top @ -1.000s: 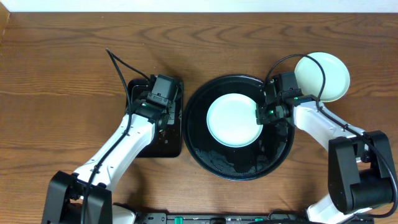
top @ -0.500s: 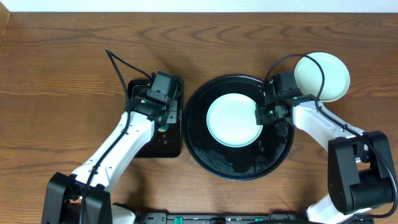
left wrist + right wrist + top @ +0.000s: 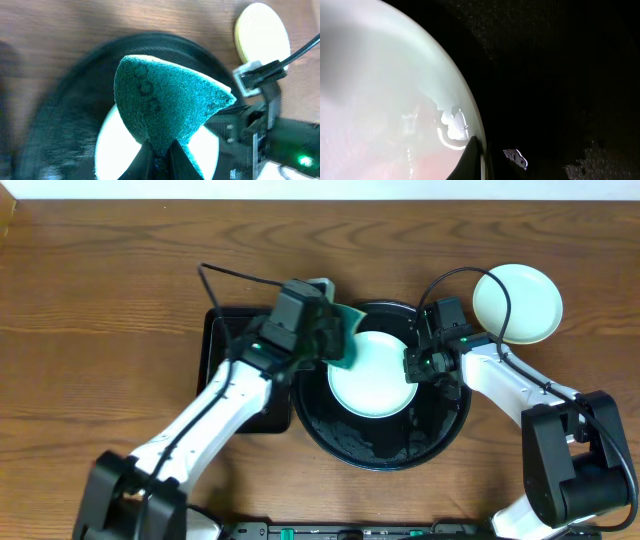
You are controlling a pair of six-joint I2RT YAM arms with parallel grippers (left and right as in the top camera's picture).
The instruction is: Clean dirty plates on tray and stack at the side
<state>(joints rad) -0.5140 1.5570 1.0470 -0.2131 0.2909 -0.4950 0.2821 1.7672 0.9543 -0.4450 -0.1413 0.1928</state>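
Overhead: round black tray holds a mint plate; right fingers pinch its right rim, left fingers clamp a green sponge over its left edge

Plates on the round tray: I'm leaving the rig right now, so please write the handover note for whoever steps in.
Left end effector: shut on the green sponge, above the mint plate.
Right end effector: shut on that plate's right rim.
The mint plate lies in the wet black tray.
Done: a pale plate sits on the table beyond the tray's right edge.
Left: wipe the mint plate, then stack it on the pale plate.
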